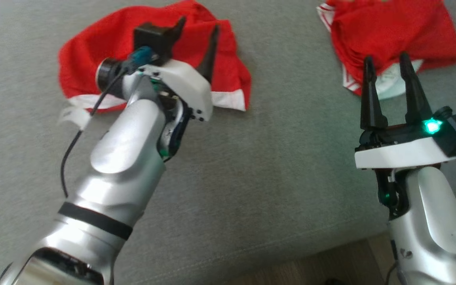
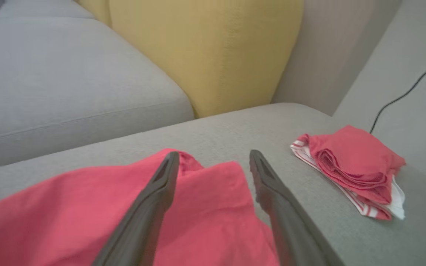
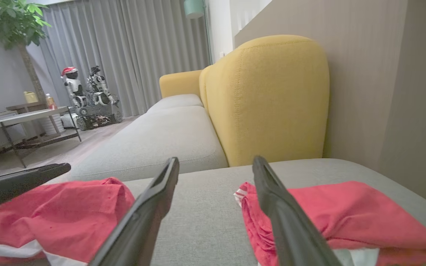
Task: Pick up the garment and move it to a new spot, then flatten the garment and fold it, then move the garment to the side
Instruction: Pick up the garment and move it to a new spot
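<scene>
The left tool point(image 1: 199, 23) stands wide, its two dark fingers well apart with nothing between them. It hangs over the far part of the garment point(image 1: 85, 47), fingers pointing far and slightly right. In the left wrist view the left tool point(image 2: 213, 154) is seen with the garment point(image 2: 205, 210) spread under both fingers; whether the tips touch the cloth cannot be told.

The right tool point(image 1: 385, 57) is also wide and holds nothing. Its fingers point far, and their tips overlap the near edge of the folded pile point(image 1: 390, 27). In the right wrist view the right tool point(image 3: 216, 159) shows bare seat between its fingers, with the pile point(image 3: 346, 210) beside and behind the right finger and the garment point(image 3: 68, 207) off to the left.

The garment is red with a white band along its near edge. It lies loose and rumpled on the left of the grey seat point(image 1: 271, 166). The pile, also red with white trim, lies at the far right of the seat, well apart from the garment. From the left wrist the pile point(image 2: 353, 159) looks stacked in layers.

Behind the seat stands a yellow cushion point(image 3: 268, 99). A thin black cable point(image 2: 401, 96) runs against the pale wall beyond the pile. A strip of wooden floor point(image 1: 331, 265) shows at the near edge.
</scene>
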Controlling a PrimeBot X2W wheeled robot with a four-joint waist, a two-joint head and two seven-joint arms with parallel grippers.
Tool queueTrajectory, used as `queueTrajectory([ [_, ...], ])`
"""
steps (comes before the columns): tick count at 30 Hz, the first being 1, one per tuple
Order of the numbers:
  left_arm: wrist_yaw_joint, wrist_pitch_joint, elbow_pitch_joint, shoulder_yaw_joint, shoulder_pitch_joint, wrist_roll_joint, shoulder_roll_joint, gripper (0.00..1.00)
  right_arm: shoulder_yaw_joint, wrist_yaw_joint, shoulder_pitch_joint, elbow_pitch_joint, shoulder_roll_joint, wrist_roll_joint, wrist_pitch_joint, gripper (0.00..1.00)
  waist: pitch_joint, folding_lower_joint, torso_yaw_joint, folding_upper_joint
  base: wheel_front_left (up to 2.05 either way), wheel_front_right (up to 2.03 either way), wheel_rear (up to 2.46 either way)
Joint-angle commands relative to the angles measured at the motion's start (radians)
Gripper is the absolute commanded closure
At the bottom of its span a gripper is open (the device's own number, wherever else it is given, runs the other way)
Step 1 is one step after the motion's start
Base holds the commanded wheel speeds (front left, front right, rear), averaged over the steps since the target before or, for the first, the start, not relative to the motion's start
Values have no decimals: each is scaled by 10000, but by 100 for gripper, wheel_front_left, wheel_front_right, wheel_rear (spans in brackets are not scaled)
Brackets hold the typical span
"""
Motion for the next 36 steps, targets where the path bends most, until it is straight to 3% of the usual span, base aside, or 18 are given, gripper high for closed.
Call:
queueTrajectory([
  [1,68,-265,-174,369,-376,-89,191,0,127,-7,-39,-276,53,-124,-108,0,-269,0,383,0,0,0,0],
  [9,-59,-1453,-191,1264,981,-622,1100,0,-8,-7,552,64,54,-572,-108,0,-1073,0,1884,0,0,0,0],
  [15,7,-1635,-1693,2109,3360,-519,1689,0,-123,-7,1148,636,54,-685,-108,0,-1677,0,2807,0,0,0,0],
  [24,-295,-1641,-4043,3794,6015,448,827,0,23,-7,1433,1211,35,-631,-7,0,-1950,0,3147,0,0,0,0],
  [36,-1029,-1642,-4012,4186,6035,1392,246,0,743,-7,264,2611,-211,46,1295,0,-1322,0,3533,0,0,0,0],
])
